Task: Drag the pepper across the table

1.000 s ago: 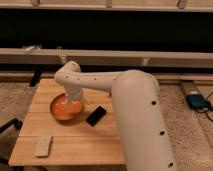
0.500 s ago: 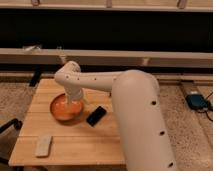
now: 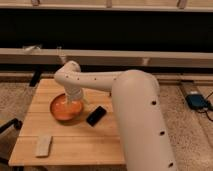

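Spread-wide claw [image 3: 71, 102] poised over round orange bowl [image 3: 61, 116] left of centre on light wooden plank worktop [image 3: 80, 142]; small dark red pepper hidden, presumably beneath claw; drag apparently not yet begun.

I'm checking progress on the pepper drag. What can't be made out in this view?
Camera view:
1. pepper: nowhere seen; perhaps hidden by the arm or inside the orange bowl.
2. gripper: down over the bowl; the wrist hides what it touches.
3. table: right part hidden behind the arm.
4. pale flat block at the front left: too blurred to identify.
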{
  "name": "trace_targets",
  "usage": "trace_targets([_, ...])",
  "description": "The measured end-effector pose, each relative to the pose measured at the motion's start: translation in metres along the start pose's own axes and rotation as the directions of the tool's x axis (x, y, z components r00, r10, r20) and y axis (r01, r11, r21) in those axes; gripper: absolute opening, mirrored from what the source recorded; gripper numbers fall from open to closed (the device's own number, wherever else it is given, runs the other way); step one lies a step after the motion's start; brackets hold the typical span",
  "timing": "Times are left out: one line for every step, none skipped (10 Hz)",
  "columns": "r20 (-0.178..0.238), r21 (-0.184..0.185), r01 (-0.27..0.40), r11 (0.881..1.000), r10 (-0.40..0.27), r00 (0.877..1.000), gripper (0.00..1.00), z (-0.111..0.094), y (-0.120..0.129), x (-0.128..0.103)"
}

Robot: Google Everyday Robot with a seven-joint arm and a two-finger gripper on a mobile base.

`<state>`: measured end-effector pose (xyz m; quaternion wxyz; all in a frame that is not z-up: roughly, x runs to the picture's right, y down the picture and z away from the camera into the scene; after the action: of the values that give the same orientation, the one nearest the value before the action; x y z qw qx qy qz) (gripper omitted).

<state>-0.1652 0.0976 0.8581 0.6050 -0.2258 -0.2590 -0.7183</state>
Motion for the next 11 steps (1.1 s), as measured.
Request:
trace_targets([0.000, 0.000, -0.001, 1.000, 0.001, 1.000, 0.80, 0.000, 0.000, 0.000])
trace_targets([0.000, -0.004, -0.005, 1.000, 0.005, 1.000, 0.80, -0.001, 0.001, 0.000])
trace_targets([-0.005, -0.010, -0.015, 1.000, 0.015, 1.000, 0.80, -0.004, 0.004, 0.005])
trace_targets([-0.010, -0.028, -0.032, 0.999, 0.031, 0.999, 0.80, -0.005, 0.015, 0.015])
trace_targets([-0.012, -0.048, -0.044, 0.998, 0.043, 0.999, 0.80, -0.005, 0.026, 0.023])
trace_targets([-0.013, -0.074, -0.059, 0.995, 0.058, 0.998, 0.80, -0.004, 0.037, 0.032])
trace_targets([-0.013, -0.093, -0.076, 0.993, 0.075, 0.997, 0.80, -0.003, 0.047, 0.038])
trace_targets([-0.017, -0.113, -0.106, 0.988, 0.104, 0.994, 0.80, -0.002, 0.063, 0.044])
trace_targets([-0.021, -0.124, -0.131, 0.984, 0.130, 0.991, 0.80, -0.001, 0.075, 0.047])
trace_targets([-0.024, -0.130, -0.151, 0.980, 0.149, 0.989, 0.80, 0.000, 0.084, 0.051])
trace_targets([-0.030, -0.124, -0.182, 0.975, 0.180, 0.983, 0.80, -0.001, 0.100, 0.056])
